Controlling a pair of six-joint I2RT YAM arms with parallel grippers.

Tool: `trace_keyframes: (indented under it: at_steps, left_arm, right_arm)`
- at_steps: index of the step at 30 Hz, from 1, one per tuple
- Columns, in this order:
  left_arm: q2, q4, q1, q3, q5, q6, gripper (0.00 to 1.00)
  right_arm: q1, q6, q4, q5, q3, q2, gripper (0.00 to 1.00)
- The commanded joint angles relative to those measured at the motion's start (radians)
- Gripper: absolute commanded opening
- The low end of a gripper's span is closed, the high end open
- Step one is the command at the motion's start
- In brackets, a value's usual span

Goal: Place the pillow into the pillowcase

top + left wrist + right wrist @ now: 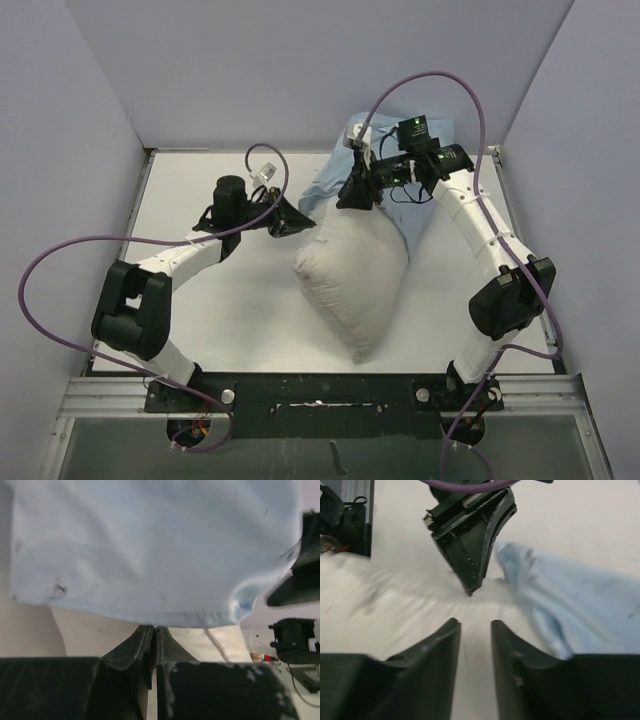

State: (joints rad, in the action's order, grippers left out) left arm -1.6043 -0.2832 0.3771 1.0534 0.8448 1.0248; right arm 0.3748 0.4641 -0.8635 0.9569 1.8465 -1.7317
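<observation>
Found the pillow lying near the middle of the table, its long axis running slantwise from a far end between the two grippers to a corner pointing toward the arm bases. Found the pillowcase bunched on the far side, touching the far end of the pillow; could not make out its open end clearly from above. Saw the left gripper at the far left corner of the pillow, jaws pressed together, tips just at the hem of the pillowcase in the left wrist view; could not tell whether any fold was pinched between them. Saw the right gripper over the far end of the pillow, jaws parted a little and holding nothing, with the pillowcase just beside it and the tip of the left gripper near, straight ahead. Judged the left gripper to be the nearer one to the hem. Judged the pillow to lie toward the bases from both pairs of jaws, and the pillowcase away from them. Judged the coming move to need the hem taken and drawn toward the bases along the long axis of the pillow, or else the pillow pushed away into the opening.
</observation>
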Motion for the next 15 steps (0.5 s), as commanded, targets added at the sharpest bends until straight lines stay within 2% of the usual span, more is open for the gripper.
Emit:
trace_keyframes:
  at_steps: [1, 3, 4, 7, 9, 11, 15]
  left_arm:
    - [0.039, -0.207, -0.056, -0.088, -0.084, 0.076, 0.00]
    - [0.033, -0.209, -0.061, -0.110, -0.079, 0.072, 0.00]
    - [0.028, -0.209, -0.063, -0.114, -0.075, 0.068, 0.00]
    - [0.014, -0.216, -0.068, -0.120, -0.066, 0.069, 0.00]
    - [0.006, -0.231, -0.069, -0.119, -0.058, 0.075, 0.00]
    - [0.001, -0.234, -0.070, -0.116, -0.052, 0.079, 0.00]
    - [-0.002, -0.235, -0.069, -0.110, -0.040, 0.083, 0.00]
  right_arm:
    - [-0.006, 0.095, -0.054, 0.104, 0.006, 0.074, 0.41]
    - [-0.022, 0.205, -0.161, 0.177, 0.034, 0.086, 0.58]
    - [-0.035, 0.232, -0.194, 0.200, 0.045, 0.091, 0.63]
    - [-0.097, 0.214, -0.187, 0.218, 0.026, 0.110, 0.69]
    - [-0.123, 0.129, -0.106, 0.130, -0.027, 0.125, 0.69]
    - [-0.131, 0.056, -0.025, -0.056, -0.089, 0.134, 0.69]
    - [-0.131, -0.005, 0.067, -0.291, -0.170, 0.119, 0.69]
